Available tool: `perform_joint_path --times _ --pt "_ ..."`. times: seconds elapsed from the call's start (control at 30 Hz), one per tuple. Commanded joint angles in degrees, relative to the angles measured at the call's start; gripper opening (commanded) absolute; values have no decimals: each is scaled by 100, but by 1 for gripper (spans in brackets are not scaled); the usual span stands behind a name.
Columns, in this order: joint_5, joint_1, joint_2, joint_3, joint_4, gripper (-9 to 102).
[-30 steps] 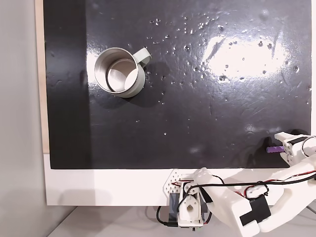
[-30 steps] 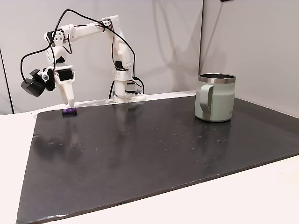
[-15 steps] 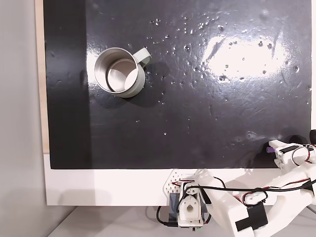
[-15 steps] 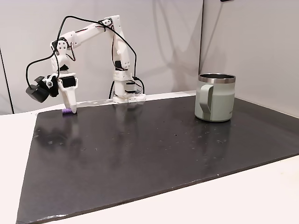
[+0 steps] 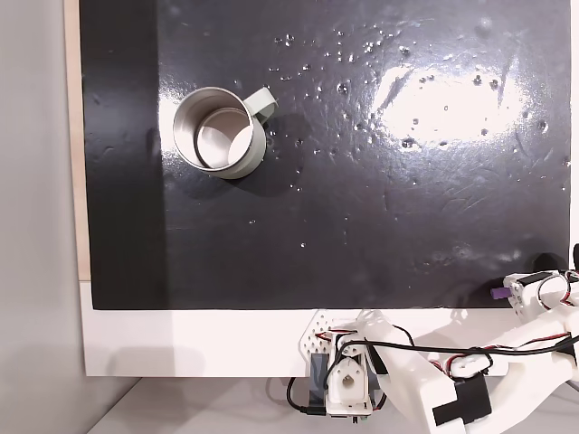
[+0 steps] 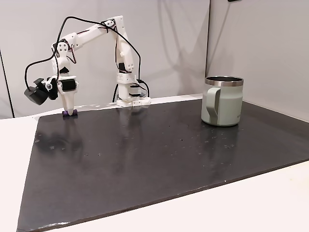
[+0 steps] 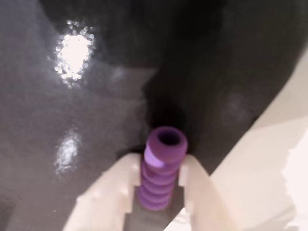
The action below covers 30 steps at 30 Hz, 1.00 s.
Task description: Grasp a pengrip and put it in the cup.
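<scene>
The pengrip (image 7: 161, 168), a small purple ribbed tube, lies on the black mat between my two white fingers (image 7: 120, 185), which press in on both of its sides. In a fixed view from above, the pengrip (image 5: 498, 294) pokes out left of my gripper (image 5: 516, 294) at the mat's lower right edge. From the side, my gripper (image 6: 69, 112) points straight down onto the pengrip (image 6: 66, 114) at the mat's far left corner. The metal cup (image 5: 220, 132) stands upright and far away, at the mat's right in the side fixed view (image 6: 222, 101).
The black mat (image 6: 159, 154) lies on a white table. The arm's base (image 6: 130, 94) stands behind the mat's far edge, with cables looping over it. The mat's edge (image 5: 407, 308) runs close below the gripper.
The gripper has come down around the pengrip. Pengrip and gripper have shifted slightly toward the mat's edge nearest the arm's base.
</scene>
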Motion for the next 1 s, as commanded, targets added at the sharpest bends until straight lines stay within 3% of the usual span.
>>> perform_joint_path --times 0.0,0.2,0.67,0.97 --pt "-62 -18 220 9 -105 5" --pt "-44 -70 255 0 -79 0" --pt "694 -791 1187 -765 1521 0" --pt "2030 -2030 2013 -1477 2232 0"
